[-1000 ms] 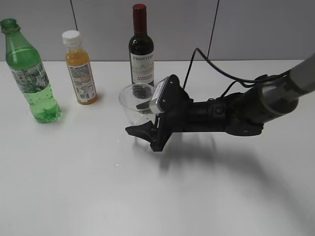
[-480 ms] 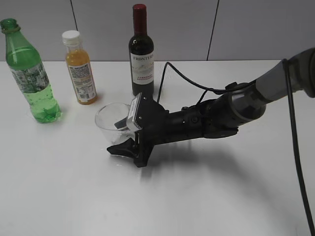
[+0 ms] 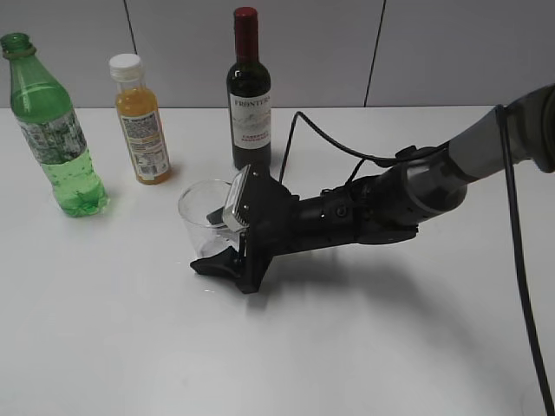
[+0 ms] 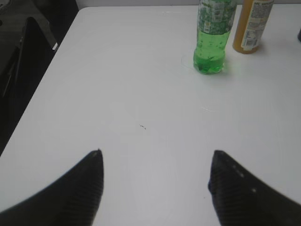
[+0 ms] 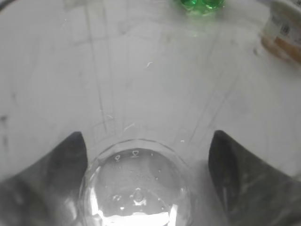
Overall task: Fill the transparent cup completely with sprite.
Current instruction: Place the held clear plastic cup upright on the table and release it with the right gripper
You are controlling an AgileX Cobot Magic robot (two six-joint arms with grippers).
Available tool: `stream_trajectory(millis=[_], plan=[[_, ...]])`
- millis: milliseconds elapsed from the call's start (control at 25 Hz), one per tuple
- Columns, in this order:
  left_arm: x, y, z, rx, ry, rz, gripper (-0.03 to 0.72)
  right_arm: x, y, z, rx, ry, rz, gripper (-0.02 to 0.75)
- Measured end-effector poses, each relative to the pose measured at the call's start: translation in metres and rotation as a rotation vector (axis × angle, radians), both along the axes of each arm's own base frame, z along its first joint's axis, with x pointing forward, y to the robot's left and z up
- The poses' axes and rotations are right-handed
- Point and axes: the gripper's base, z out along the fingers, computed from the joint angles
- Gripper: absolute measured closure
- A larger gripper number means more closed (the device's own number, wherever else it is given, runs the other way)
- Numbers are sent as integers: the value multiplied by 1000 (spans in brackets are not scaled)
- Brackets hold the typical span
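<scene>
The transparent cup (image 3: 201, 218) looks empty and sits between the fingers of my right gripper (image 3: 218, 240), which is open around it just above the white table. In the right wrist view the cup's base (image 5: 136, 188) fills the bottom middle, with both fingers (image 5: 70, 157) seen through its wall. The green sprite bottle (image 3: 52, 130) stands uncapped at the far left, well apart from the cup; it also shows in the left wrist view (image 4: 214, 37) and the right wrist view (image 5: 200, 4). My left gripper (image 4: 155, 169) is open and empty over bare table, short of the bottle.
An orange juice bottle (image 3: 143, 121) with a white cap stands right of the sprite bottle and shows in the left wrist view (image 4: 254, 26). A dark wine bottle (image 3: 249, 95) stands behind the cup. The table's left edge (image 4: 51, 52) drops to a dark floor.
My right gripper has carried the cup left and toward the front, away from the wine bottle. In the last half second it shifted slightly right and the cup stands more upright.
</scene>
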Motion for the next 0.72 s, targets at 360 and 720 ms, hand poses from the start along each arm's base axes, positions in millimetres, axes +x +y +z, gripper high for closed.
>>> stream_trajectory(millis=[360, 720], plan=[[0, 0, 0, 0, 0, 0, 146, 3, -1, 2, -24, -6, -32, 101], [0, 0, 0, 0, 0, 0, 146, 6, -3, 13, -57, -11, -70, 194]])
